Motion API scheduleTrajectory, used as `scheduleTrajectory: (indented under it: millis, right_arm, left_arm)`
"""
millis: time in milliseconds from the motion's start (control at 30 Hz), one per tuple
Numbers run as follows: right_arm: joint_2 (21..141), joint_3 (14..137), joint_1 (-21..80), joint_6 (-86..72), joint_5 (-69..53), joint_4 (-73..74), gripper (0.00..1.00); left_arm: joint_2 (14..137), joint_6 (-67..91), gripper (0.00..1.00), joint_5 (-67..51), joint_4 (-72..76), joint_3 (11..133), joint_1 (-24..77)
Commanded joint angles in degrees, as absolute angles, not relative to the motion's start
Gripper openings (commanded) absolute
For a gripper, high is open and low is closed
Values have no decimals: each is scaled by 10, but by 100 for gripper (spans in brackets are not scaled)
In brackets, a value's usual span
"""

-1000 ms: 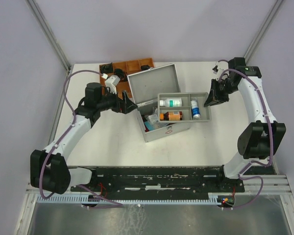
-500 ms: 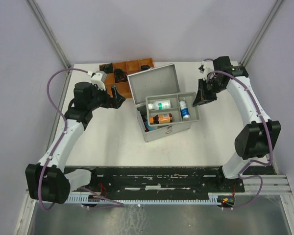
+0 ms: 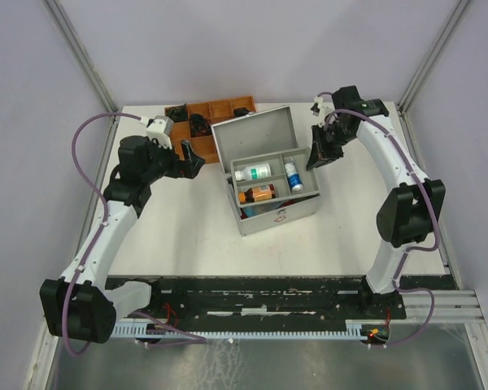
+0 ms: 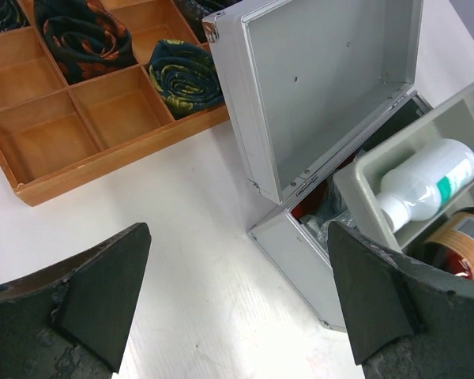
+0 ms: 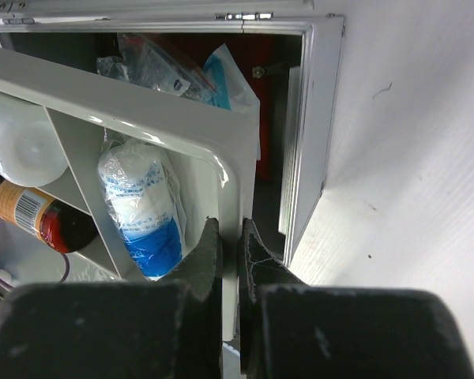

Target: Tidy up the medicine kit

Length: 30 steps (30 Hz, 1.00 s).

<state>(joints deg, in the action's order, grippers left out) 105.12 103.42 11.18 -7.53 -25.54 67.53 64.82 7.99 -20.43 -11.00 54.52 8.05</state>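
The medicine kit (image 3: 278, 216) is a silver-grey aluminium case standing mid-table with its lid (image 3: 252, 134) open and upright. A shallow grey tray (image 3: 306, 192) holding a white bottle (image 3: 252, 171), an orange bottle (image 3: 258, 193) and a blue-and-white roll (image 3: 293, 175) hangs over the case's opening. My right gripper (image 3: 315, 157) is shut on the tray's right rim (image 5: 231, 197). The roll (image 5: 138, 205) lies just left of its fingers. My left gripper (image 3: 193, 162) is open and empty, left of the case above bare table (image 4: 221, 268).
A brown wooden compartment tray (image 3: 228, 108) with dark rolled items (image 4: 182, 75) stands behind the case at the back left. The case holds plastic-wrapped packets (image 5: 154, 67) under the grey tray. The table's side walls rise close at left and right.
My right gripper has carried the grey tray further left over the case's opening. My left arm has drawn back to the left, away from the case's lid.
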Motion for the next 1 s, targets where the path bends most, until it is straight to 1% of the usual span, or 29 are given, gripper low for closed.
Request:
scheduleTrajectory:
  millis: [0,467,867,967]
  right_arm:
    - [1084,1106,120,-73,-287,687,1]
    - [1166,1179,142,-30,-277,739,0]
    - [1191,1205,155,-7,-267,767,1]
    - [1188,1196,156,-14,-268,761,1]
  left_arm:
    - [625,51,100,-215,-94,561,78]
    - [620,47,99,-232,-89,551,77]
    - [621,43,99,-234,-90,548,78]
    - [620,42,99,-234,-90,547,78]
